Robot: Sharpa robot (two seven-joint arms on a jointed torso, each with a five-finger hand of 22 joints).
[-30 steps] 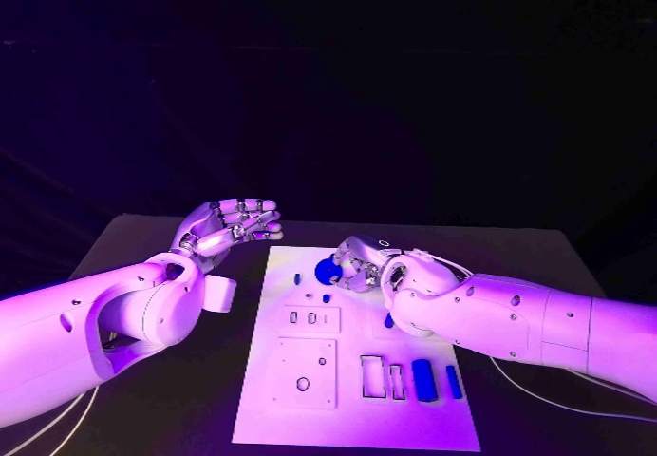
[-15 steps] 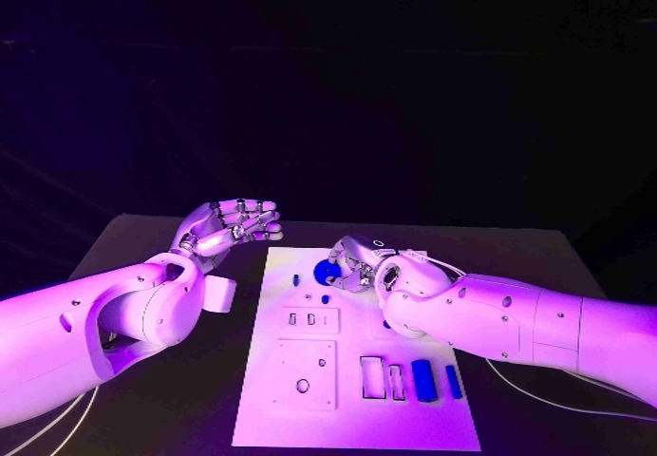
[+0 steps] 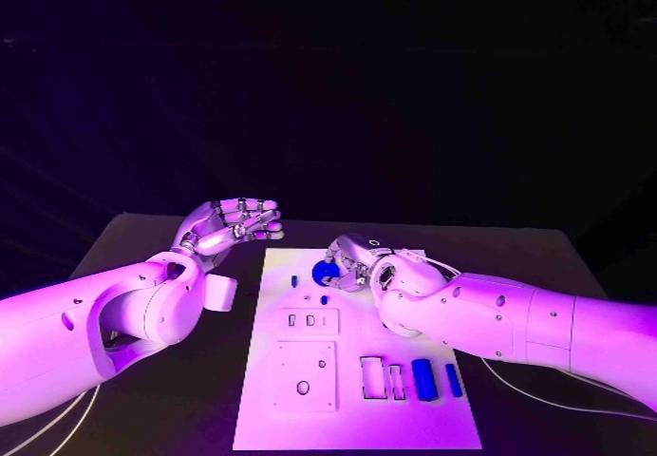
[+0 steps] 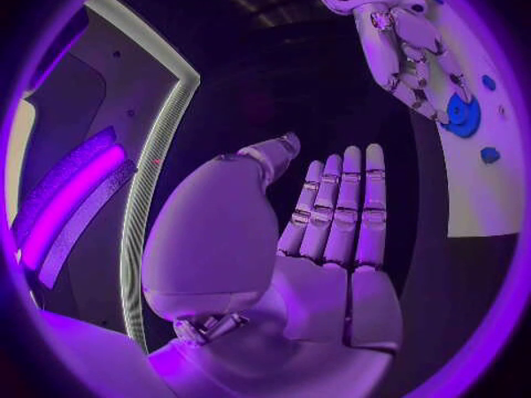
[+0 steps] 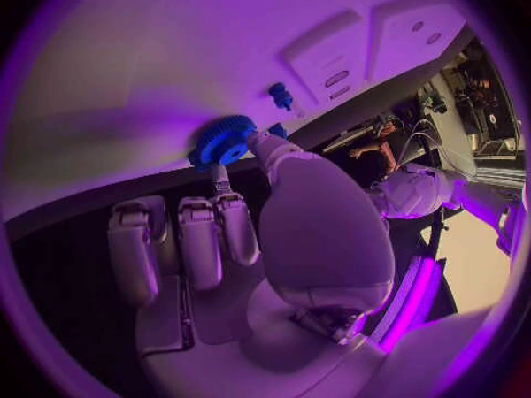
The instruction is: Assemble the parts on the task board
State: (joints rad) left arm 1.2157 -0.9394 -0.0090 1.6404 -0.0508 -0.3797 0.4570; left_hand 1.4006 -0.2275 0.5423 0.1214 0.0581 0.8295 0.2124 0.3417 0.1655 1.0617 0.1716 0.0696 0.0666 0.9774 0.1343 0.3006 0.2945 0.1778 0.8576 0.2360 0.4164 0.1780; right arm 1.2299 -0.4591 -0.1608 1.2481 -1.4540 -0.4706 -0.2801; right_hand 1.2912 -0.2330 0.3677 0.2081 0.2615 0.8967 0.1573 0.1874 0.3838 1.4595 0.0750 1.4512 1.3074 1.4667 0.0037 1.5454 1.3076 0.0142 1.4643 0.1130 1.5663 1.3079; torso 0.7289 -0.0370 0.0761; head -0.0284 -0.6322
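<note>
My right hand [image 3: 359, 261] is down at the far end of the board [image 3: 353, 418], fingers curled around the blue gear [image 3: 326, 274]. In my wrist view the thumb tip [image 5: 265, 141] and a fingertip [image 5: 219, 175] touch the gear [image 5: 225, 141] on two sides, so I judge it pinched, though I cannot tell whether it is already seated on the board or only resting there. Over the last second this hand has crept a little further along the far end of the board, toward the left side, and the gear has gone with it, staying under the fingers; I read that as fine positioning over its place, not a release, so the gear step is not yet done. Just beside the gear stands a small blue peg [image 5: 279, 93], apart from it. Nearer to me on the board lie two blue bars [image 3: 423, 378], untouched, beside open slots. My right forearm lies low across the board's right side, wrist bent so the palm faces down and away. My left hand [image 3: 230, 224] has not moved: it hovers raised off the board's far left corner, holding nothing, its fingers [image 4: 337, 205] straight and side by side in my left wrist view, loosely bent in the head view.
</note>
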